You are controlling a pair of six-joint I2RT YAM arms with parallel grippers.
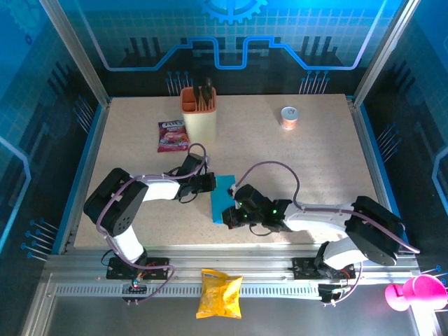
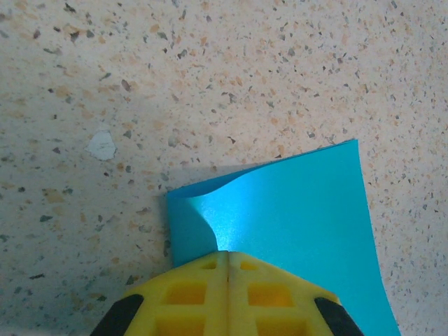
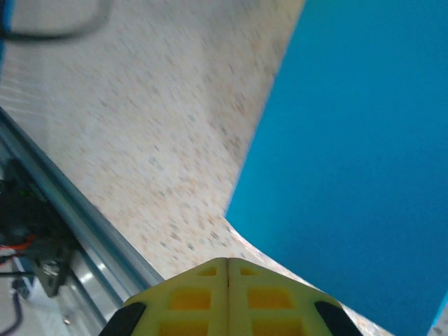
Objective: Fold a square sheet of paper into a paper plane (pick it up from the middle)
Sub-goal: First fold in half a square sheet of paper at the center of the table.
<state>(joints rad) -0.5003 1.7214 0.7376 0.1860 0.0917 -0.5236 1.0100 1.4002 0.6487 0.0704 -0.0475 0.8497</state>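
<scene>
Paper of this kind weighs almost nothing and has no stiffness of its own. The square sheet of paper [image 2: 294, 224] bends up in a soft wave at the corner where my left claw [image 2: 225, 255] has its two yellow fingers pressed together on its edge. The sheet lies near the middle of the table [image 1: 315, 161], between my two claws, mostly flat, with that one corner raised. My right claw [image 3: 228, 262] is closed as well, fingers tight together, at the opposite side of the sheet. The blue edge passes just beside its tip, and I cannot tell if it really nips the paper or only comes close to it. I judge the surface to be smooth and a little slippery, so a flat pinch near an edge is the good place to hold. A hard pull would tear it, or crease it where no fold is wanted. Counting what is here: one blue sheet, two claws, one orange-cream holder [image 1: 198, 112] with dark sticks in it, one pink-purple snack packet [image 1: 172, 136] beside it, one yellow crisp bag [image 1: 220, 294] on the near rail — and one small round pot [image 1: 289, 117] far at the back.
</scene>
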